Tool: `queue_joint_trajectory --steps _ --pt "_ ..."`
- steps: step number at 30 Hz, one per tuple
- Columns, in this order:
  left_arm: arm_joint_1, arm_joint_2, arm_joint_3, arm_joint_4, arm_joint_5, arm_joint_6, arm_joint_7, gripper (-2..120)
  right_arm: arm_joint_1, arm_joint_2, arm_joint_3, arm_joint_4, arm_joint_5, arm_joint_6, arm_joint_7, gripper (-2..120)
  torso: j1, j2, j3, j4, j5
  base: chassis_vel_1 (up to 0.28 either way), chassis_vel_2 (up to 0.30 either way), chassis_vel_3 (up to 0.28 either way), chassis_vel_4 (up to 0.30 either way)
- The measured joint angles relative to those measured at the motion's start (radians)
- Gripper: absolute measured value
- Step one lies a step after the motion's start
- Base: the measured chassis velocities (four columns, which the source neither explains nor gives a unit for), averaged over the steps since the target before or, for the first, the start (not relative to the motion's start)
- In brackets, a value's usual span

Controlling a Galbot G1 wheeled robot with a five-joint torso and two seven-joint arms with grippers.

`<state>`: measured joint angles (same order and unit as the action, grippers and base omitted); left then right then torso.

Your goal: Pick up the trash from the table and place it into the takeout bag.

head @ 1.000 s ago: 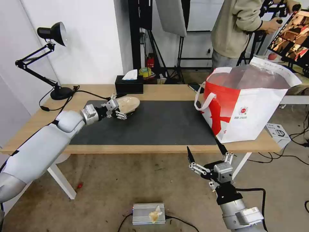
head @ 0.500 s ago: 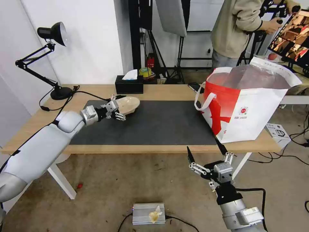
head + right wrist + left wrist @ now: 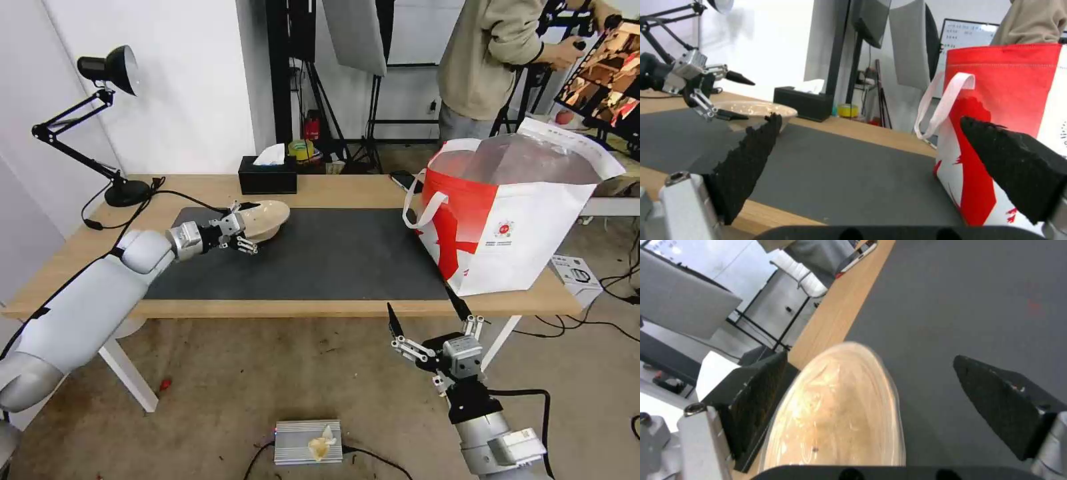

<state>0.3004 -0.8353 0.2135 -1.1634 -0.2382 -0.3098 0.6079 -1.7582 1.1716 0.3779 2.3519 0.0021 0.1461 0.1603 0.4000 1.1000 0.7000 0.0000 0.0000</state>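
Over the last second, only a small shift at the left gripper [image 3: 248, 228]: pulled back slightly toward the robot's side and lowered a little, without lifting or moving the shallow beige bowl [image 3: 267, 217]. No change in the bowl's place, at the far left corner of the dark grey mat [image 3: 333, 257] on the table [image 3: 347, 190], just in front of the black tissue box [image 3: 268, 179]. Seems to be a correction of the grasp and not yet a pick. Judging by this, last piece of trash left on the tabletop, and not yet secured. From the head view, hard to tell whether the bowl's rim is already pinched. From the left wrist view, clearly not: black fingers [image 3: 751, 396] spread apart, with the bowl between them and open mat next to the far one. From the right wrist view, looking across the mat, something else again: one finger above the bowl and the other low at its near rim, so a straddle of the rim without clamping. Also from there, the red side and white strap of the takeout bag [image 3: 513, 227], standing upright and open at the table's right end, well apart from the bowl. As for the right gripper [image 3: 425, 310]: parked above table height, just off the front edge of the table, fingers wide apart, holding nothing.
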Motion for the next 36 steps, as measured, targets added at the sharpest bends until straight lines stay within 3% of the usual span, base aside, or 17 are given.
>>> queue_joint_trajectory --steps 36 --pt "-0.002 -0.066 -0.057 0.172 0.119 -0.089 0.030 100 0.000 0.000 0.000 0.000 0.000 0.000 0.000 100 0.000 0.000 0.000 0.0000 0.0000 0.000 0.000 0.000 0.000"
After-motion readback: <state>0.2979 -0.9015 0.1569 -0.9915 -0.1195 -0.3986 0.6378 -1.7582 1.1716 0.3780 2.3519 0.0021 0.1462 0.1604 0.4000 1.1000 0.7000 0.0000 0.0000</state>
